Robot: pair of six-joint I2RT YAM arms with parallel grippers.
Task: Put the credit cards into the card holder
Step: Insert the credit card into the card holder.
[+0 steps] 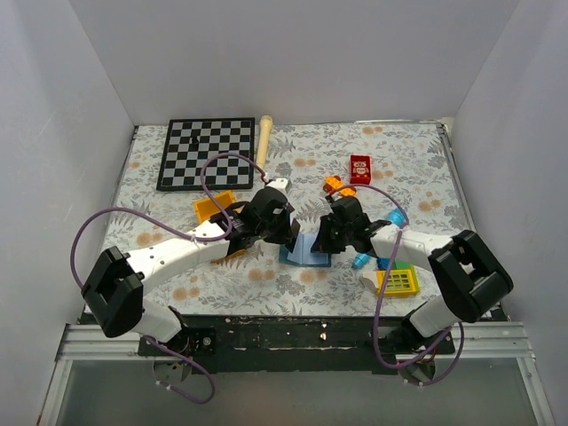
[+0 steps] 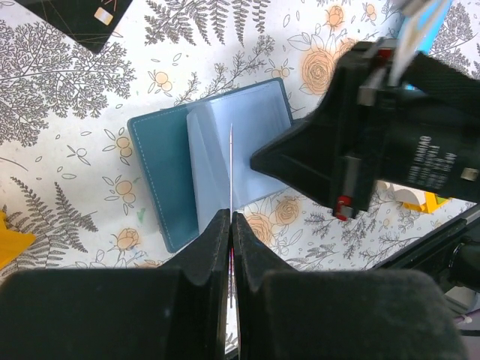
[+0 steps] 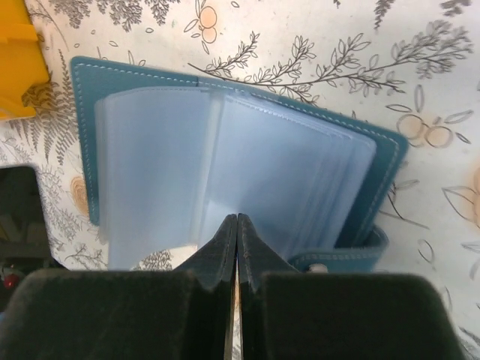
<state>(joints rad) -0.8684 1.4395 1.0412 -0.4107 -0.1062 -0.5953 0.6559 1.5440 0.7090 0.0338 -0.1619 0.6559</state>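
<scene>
The card holder point(image 1: 308, 251) lies open on the floral cloth between my two grippers. Its slate-blue cover point(image 2: 157, 176) and clear sleeves point(image 3: 247, 165) show in both wrist views. My left gripper point(image 2: 231, 216) is shut on a credit card point(image 2: 231, 165), seen edge-on as a thin pale line standing over the sleeves. My right gripper point(image 3: 237, 217) is shut, its tips over the clear sleeves; it also shows in the left wrist view point(image 2: 300, 161). A second black credit card point(image 2: 82, 19) lies flat beyond the holder.
A chessboard point(image 1: 206, 153) and a wooden stick point(image 1: 264, 142) lie at the back left. A red box point(image 1: 360, 169), an orange toy point(image 1: 333, 185) and a blue tube toy point(image 1: 397, 217) are near the right arm. A yellow tray point(image 1: 215, 206) and a yellow-green toy point(image 1: 398, 281) flank the grippers.
</scene>
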